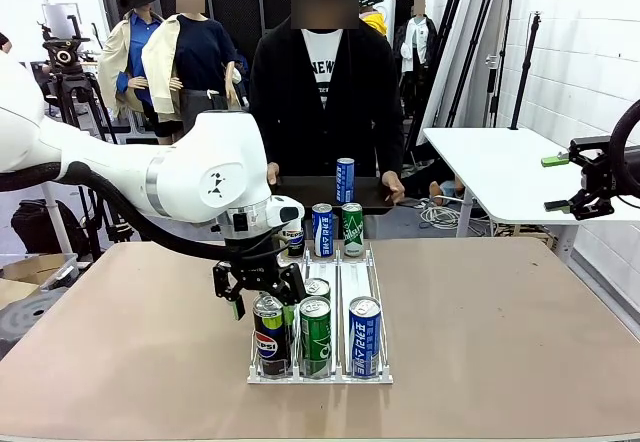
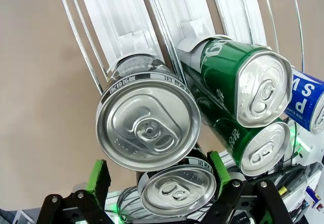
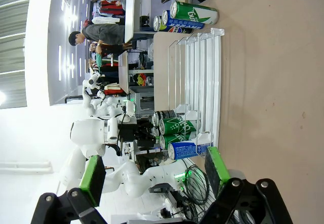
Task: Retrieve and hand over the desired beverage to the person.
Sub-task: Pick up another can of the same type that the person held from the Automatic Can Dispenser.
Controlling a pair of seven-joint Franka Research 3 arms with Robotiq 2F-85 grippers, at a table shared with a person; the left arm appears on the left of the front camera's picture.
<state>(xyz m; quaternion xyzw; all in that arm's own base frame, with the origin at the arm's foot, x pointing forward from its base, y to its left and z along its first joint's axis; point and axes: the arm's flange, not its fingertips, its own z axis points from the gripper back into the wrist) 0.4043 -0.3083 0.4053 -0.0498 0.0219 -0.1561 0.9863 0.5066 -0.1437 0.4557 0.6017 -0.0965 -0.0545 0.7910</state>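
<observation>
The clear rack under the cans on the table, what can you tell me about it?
The rack looks like clear plastic, with pale lane floors and thin dividers forming three lanes running from the robot's side to the far side. It sits on the tan table, near its middle. Upright cans fill its near end: a black Pepsi can, a green can and a blue can. The left pincer hangs open just above the left lane.

Left tool [image 2: 159, 176], right tool [image 3: 154, 172]: jaws apart.
</observation>
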